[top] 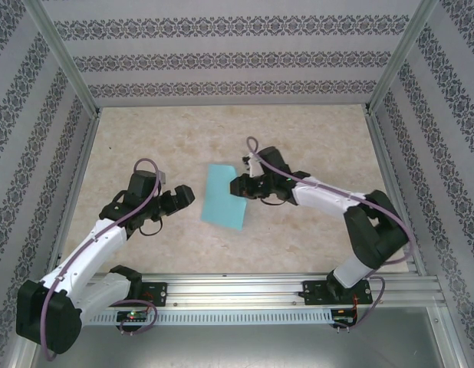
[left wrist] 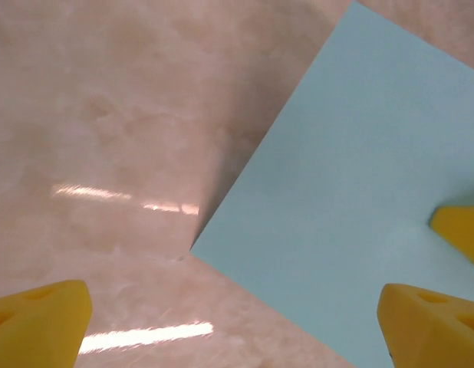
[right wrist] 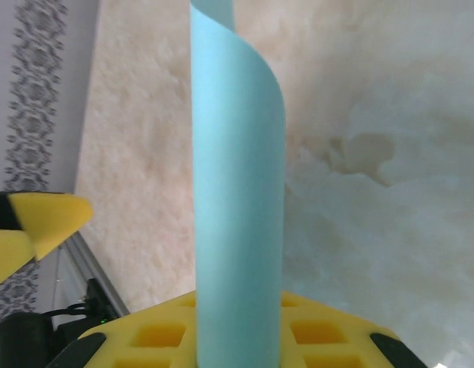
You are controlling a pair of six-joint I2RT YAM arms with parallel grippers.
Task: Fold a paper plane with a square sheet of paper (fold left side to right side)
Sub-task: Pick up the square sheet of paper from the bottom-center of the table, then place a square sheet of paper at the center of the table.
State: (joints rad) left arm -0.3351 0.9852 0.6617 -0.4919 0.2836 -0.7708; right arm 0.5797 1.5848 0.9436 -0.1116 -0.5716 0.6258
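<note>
Centrally over the pale marbled surface [top: 314, 130] the right gripper holds up the square sheet of paper [top: 225, 198], turquoise face up, narrower than square from above, its long sides slanting slightly. Left gripper [top: 182, 197] hovers just beside the sheet's left edge, jaws wide apart, nothing between them. Left wrist view: both yellow fingertips [left wrist: 39, 323] at the bottom corners, and the sheet [left wrist: 352, 192] raised off the surface with one corner pointing between them. Right gripper [top: 238, 185] sits at the sheet's upper right edge. Right wrist view: the paper [right wrist: 237, 192] rises in a tall curling strip from between the two lower yellow pads. The left gripper's tips stand off to the left, bare surface showing between them and the strip. The right jaws pinch the paper.
</note>
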